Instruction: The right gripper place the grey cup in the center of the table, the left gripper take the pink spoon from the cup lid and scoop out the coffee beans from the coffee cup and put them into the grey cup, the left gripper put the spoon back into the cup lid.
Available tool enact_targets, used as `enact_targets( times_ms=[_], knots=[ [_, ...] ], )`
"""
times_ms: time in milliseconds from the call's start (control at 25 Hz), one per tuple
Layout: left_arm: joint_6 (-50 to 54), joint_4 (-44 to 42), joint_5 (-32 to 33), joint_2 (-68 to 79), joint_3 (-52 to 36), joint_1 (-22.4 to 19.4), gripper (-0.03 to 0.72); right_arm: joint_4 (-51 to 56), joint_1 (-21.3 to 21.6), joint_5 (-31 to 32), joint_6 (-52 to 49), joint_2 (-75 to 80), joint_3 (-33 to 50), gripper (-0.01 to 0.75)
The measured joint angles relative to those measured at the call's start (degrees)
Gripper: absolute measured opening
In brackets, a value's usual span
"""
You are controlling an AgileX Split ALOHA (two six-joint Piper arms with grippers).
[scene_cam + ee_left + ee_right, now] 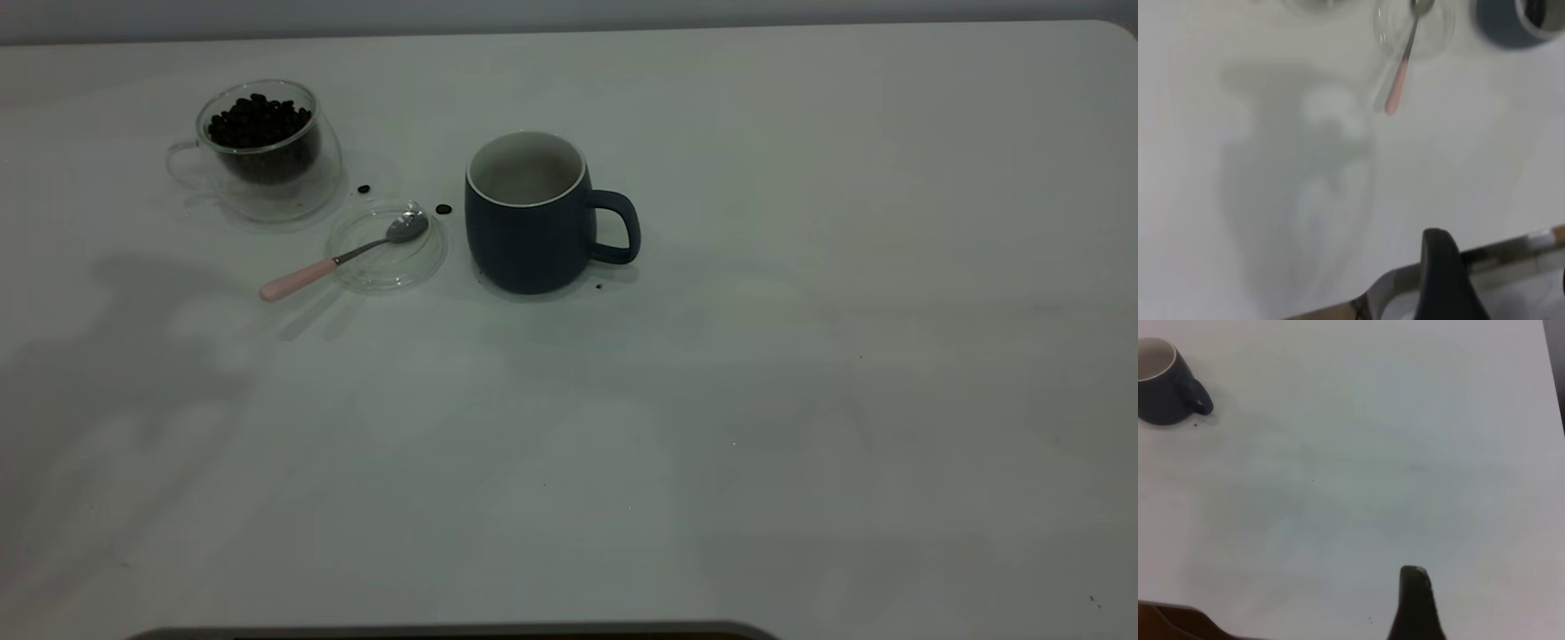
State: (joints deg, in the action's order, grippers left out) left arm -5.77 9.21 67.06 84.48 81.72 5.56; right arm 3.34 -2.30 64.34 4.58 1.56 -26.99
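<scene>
White and plain, the table [800, 400] fills nearly the whole exterior view, with a strip of pale wall along its far edge and a dark band at the near edge. Three vessels stand in a loose row on the far left half. One coffee cup [267, 151] of clear glass stands farthest left, its handle pointing left, heaped with coffee beans [259, 121]. One cup lid [387, 249] lies flat just beside it, between the glass cup and the grey cup [533, 218], apart from both. One pink spoon [342, 258] rests with its metal bowl inside the lid and its pink handle sticking out over the rim onto the table, toward the near left.

The grey cup stands upright close to the middle of the table, handle to the right; its pale inside looks bare from this view. Two loose beans [443, 210] lie on the table, one between lid and grey cup, the other between lid and glass cup. A small dark crumb sits by the foot of the grey cup.

Neither arm appears in the exterior view. The left gripper [1445, 280] shows only one dark finger in its wrist view, well apart from the spoon, holding nothing in sight; it is open. The right gripper [1415, 607] likewise shows a single finger, far from the grey cup, its jaws open.
</scene>
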Motion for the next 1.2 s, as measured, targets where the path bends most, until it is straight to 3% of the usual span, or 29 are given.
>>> enact_targets(
  times_ms=[480,800,1200],
  knots=[
    [2.3,-0.1,0.0,-27.8,-6.7,0.0,0.48,0.0,0.0,0.0,0.0,0.0,0.0,0.591],
    [1.3,-0.1,0.0,-50.2,-26.7,-0.1,0.48,0.0,0.0,0.0,0.0,0.0,0.0,0.591],
    [-2.8,-1.7,-1.1,-72.5,-50.5,-6.4,0.48,0.0,0.0,0.0,0.0,0.0,0.0,0.591]
  ],
)
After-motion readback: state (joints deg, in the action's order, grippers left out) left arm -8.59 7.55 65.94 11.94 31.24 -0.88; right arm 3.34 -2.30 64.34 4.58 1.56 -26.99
